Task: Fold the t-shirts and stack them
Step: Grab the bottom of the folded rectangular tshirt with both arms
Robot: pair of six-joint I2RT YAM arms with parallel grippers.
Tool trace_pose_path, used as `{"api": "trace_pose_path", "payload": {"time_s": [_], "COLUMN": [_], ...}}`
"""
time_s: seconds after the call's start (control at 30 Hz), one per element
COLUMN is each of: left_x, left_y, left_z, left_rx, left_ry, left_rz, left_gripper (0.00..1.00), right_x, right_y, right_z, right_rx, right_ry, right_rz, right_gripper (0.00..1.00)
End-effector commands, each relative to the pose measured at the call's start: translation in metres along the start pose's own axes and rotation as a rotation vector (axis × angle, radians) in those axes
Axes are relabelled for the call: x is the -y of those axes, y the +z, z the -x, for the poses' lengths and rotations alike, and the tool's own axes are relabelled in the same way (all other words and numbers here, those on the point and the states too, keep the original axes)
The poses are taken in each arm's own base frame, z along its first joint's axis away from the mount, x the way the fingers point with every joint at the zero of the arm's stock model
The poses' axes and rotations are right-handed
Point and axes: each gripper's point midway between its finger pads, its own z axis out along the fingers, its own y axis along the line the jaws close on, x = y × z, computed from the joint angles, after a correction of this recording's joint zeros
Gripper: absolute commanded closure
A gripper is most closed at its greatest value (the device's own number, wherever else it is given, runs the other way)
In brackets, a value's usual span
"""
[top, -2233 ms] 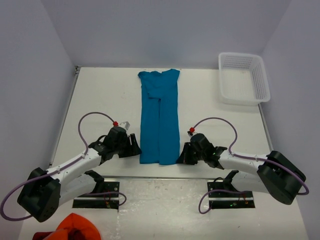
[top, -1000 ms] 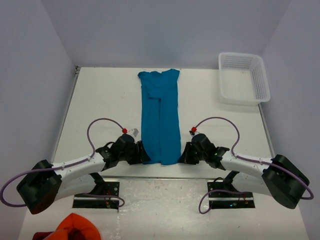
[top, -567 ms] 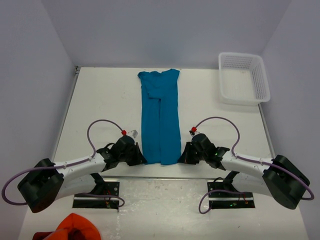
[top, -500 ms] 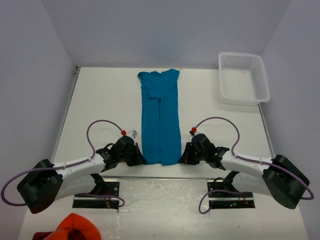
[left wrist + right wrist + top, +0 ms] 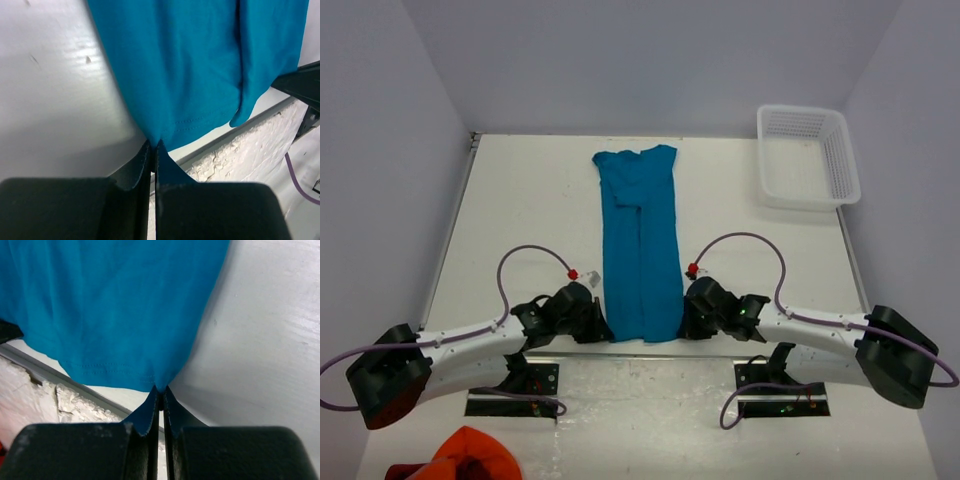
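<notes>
A teal-blue t-shirt point(image 5: 640, 245), folded lengthwise into a long narrow strip, lies down the middle of the white table point(image 5: 520, 210), collar at the far end. My left gripper point(image 5: 603, 328) is shut on the near left corner of its hem, and my right gripper point(image 5: 682, 326) is shut on the near right corner. In the left wrist view the t-shirt point(image 5: 195, 65) runs into the pinched left gripper point(image 5: 154, 144). The right wrist view shows the t-shirt point(image 5: 115, 305) caught the same way in the right gripper point(image 5: 161, 389). The hem is raised slightly off the table.
A white mesh basket point(image 5: 807, 155) stands at the far right corner. An orange-red bunched cloth point(image 5: 465, 455) lies below the table edge at the bottom left. The table's near edge point(image 5: 235, 125) runs just under the hem. Grey walls close in on three sides.
The left gripper has shut on the hem's left corner. Both grippers have since drawn toward the near edge, pulling the whole t-shirt a little nearer.
</notes>
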Motion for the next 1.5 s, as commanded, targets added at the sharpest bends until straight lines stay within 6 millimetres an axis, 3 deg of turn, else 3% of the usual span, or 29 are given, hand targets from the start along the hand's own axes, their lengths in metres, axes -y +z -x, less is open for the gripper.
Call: {"api": "trace_pose_path", "payload": {"time_s": [0.0, 0.27, 0.4, 0.43, 0.47, 0.5, 0.57, 0.6, 0.63, 0.67, 0.73, 0.8, 0.83, 0.87, 0.93, 0.97, 1.0, 1.07, 1.1, 1.27, 1.37, 1.47], "left_x": [-0.029, -0.027, -0.018, -0.006, -0.009, 0.006, 0.005, 0.023, 0.024, 0.029, 0.050, 0.058, 0.062, 0.066, 0.061, 0.059, 0.054, 0.046, 0.039, 0.031, 0.014, 0.010], "left_y": [-0.003, -0.014, -0.025, -0.030, -0.034, -0.041, -0.046, -0.051, -0.054, -0.056, -0.054, -0.053, -0.053, -0.059, -0.056, -0.060, -0.054, -0.054, -0.048, -0.036, -0.010, 0.004], "left_z": [-0.029, -0.049, -0.037, -0.030, -0.025, -0.014, 0.002, 0.016, 0.025, 0.042, 0.070, 0.100, 0.110, 0.130, 0.148, 0.165, 0.174, 0.196, 0.202, 0.247, 0.263, 0.281], "left_rx": [-0.067, -0.080, -0.016, 0.007, 0.030, 0.058, 0.111, 0.141, 0.162, 0.212, 0.242, 0.275, 0.293, 0.326, 0.331, 0.355, 0.352, 0.359, 0.349, 0.371, 0.314, 0.309], "left_ry": [-0.008, -0.011, 0.008, 0.015, 0.029, 0.040, 0.091, 0.106, 0.141, 0.146, 0.187, 0.168, 0.197, 0.180, 0.212, 0.194, 0.214, 0.188, 0.195, 0.182, 0.200, 0.207], "left_rz": [0.121, 0.143, 0.147, 0.124, 0.157, 0.139, 0.205, 0.203, 0.238, 0.263, 0.252, 0.259, 0.258, 0.266, 0.301, 0.311, 0.336, 0.342, 0.367, 0.378, 0.448, 0.464], "left_gripper": [1.00, 1.00, 1.00, 1.00, 1.00, 1.00, 1.00, 1.00, 1.00, 1.00, 1.00, 1.00, 1.00, 1.00, 1.00, 1.00, 1.00, 1.00, 1.00, 1.00, 1.00, 1.00], "right_x": [-0.002, -0.006, -0.009, -0.009, -0.011, -0.012, -0.015, -0.014, -0.026, -0.027, -0.042, -0.041, -0.051, -0.045, -0.053, -0.047, -0.054, -0.039, -0.043, -0.027, -0.021, -0.013], "right_y": [-0.009, -0.025, -0.038, -0.044, -0.048, -0.051, -0.060, -0.064, -0.070, -0.071, -0.076, -0.077, -0.082, -0.074, -0.077, -0.067, -0.066, -0.050, -0.050, -0.025, -0.010, 0.005], "right_z": [0.010, 0.000, -0.003, 0.000, 0.003, 0.006, 0.020, 0.028, 0.046, 0.060, 0.090, 0.118, 0.138, 0.148, 0.173, 0.180, 0.194, 0.208, 0.220, 0.252, 0.265, 0.278], "right_rx": [0.057, 0.069, 0.088, 0.106, 0.118, 0.131, 0.176, 0.190, 0.223, 0.242, 0.269, 0.294, 0.325, 0.301, 0.318, 0.288, 0.307, 0.262, 0.274, 0.223, 0.189, 0.167], "right_ry": [-0.009, -0.032, -0.051, -0.053, -0.056, -0.066, -0.095, -0.107, -0.144, -0.140, -0.183, -0.177, -0.207, -0.199, -0.231, -0.221, -0.226, -0.223, -0.220, -0.229, -0.226, -0.231], "right_rz": [-0.066, -0.112, -0.121, -0.125, -0.124, -0.127, -0.150, -0.176, -0.180, -0.197, -0.202, -0.231, -0.215, -0.242, -0.235, -0.246, -0.228, -0.264, -0.256, -0.261, -0.249, -0.247], "right_gripper": [1.00, 1.00, 1.00, 1.00, 1.00, 1.00, 1.00, 1.00, 1.00, 1.00, 1.00, 1.00, 1.00, 1.00, 1.00, 1.00, 1.00, 1.00, 1.00, 1.00, 1.00, 1.00]}}
